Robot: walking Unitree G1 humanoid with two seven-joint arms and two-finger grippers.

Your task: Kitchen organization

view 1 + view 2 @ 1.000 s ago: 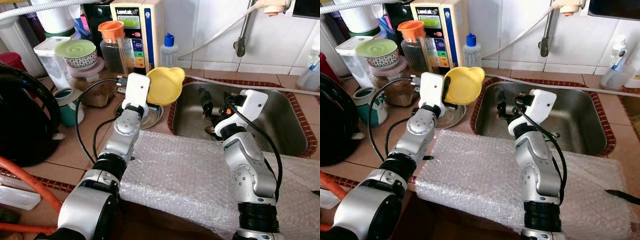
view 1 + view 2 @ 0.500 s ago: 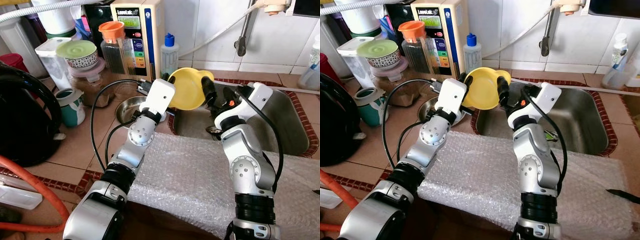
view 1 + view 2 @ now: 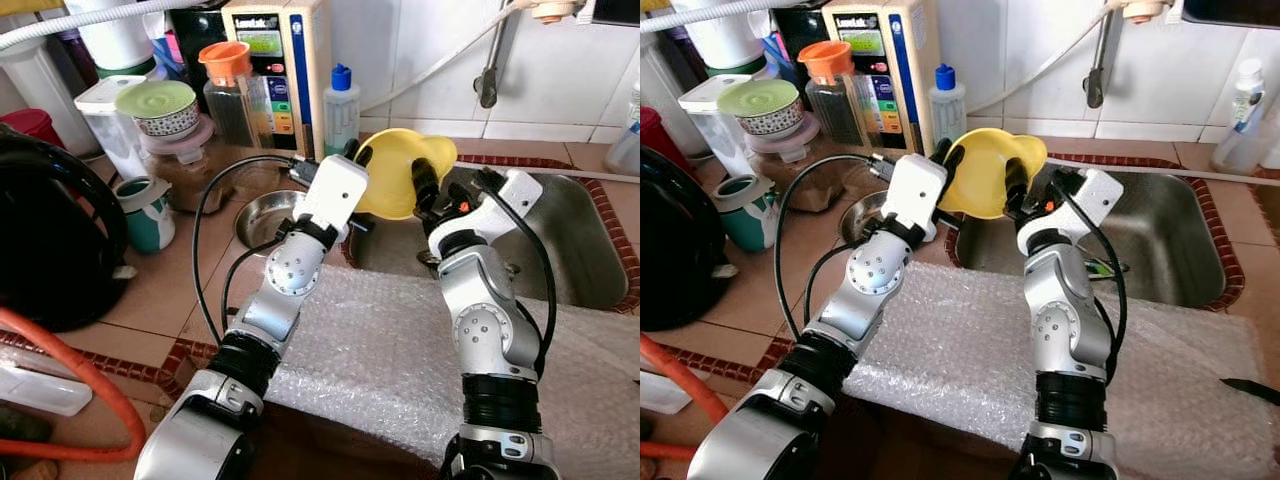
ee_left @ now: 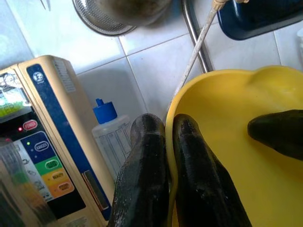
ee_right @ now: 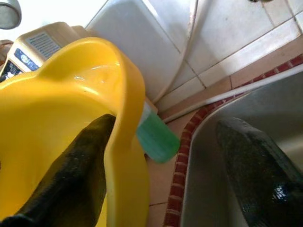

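Left wrist view: left gripper [image 4: 170, 156] pinched rim of yellow plastic bowl [image 3: 400, 172], held above steel sink's [image 3: 575, 225] left edge. Right gripper [image 5: 165, 156] spread wide, one finger [image 5: 78, 170] inside bowl.

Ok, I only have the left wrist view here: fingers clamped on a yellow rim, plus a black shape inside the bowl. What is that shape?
Observer: One finger of the right gripper, which reaches to the yellow bowl from the sink side.
Operator: Has it gripped?
Observer: No. Its wrist view shows the other finger outside, apart from the wall, so it is open.
Operator: Where is the bowl?
Observer: In the air over the left end of the sink, held by the left gripper.
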